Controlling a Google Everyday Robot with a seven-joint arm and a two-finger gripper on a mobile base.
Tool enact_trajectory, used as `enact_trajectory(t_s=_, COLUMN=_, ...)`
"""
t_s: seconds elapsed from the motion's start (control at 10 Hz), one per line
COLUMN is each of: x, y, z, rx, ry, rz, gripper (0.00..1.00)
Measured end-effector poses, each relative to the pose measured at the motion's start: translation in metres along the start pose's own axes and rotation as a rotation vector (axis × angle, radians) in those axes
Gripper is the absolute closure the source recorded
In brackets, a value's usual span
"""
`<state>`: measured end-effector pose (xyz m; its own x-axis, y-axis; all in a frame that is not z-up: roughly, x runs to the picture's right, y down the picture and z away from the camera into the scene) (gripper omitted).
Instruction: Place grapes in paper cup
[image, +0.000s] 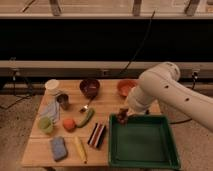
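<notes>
My gripper (121, 116) hangs from the white arm (160, 92) that reaches in from the right. It is above the back left corner of the green tray (145, 150). It is shut on the grapes (122, 119), a small dark purple-red clump held just above the tray's rim. The paper cup (51, 86) stands upright at the table's back left corner, far to the left of the gripper.
On the wooden table (107, 107) are a dark bowl (90, 87), an orange bowl (125, 87), a metal cup (63, 101), a blue cloth (51, 110), a green cup (46, 124), an orange-red fruit (69, 123), a green cucumber (86, 117), a striped pack (97, 135), a blue sponge (58, 148) and a yellow item (80, 149).
</notes>
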<state>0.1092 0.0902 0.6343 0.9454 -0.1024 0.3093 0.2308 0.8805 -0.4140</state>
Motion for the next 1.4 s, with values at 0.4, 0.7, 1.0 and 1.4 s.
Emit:
enact_trajectory(t_s=0.4, x=-0.001, y=0.000, z=0.000, rx=0.000, ry=-0.001, rz=-0.002, gripper=1.00)
enact_trajectory(t_s=0.7, x=0.001, y=-0.002, z=0.000, rx=0.006, ry=-0.003, rz=-0.006, gripper=1.00)
enact_trajectory(t_s=1.0, x=-0.022, y=-0.038, z=0.001, rx=0.043, ry=-0.001, rz=-0.075, gripper=1.00)
enact_trajectory(t_s=1.4, x=-0.098, y=-0.103, z=0.021, rx=0.078, ry=0.000, rz=-0.166, gripper=1.00)
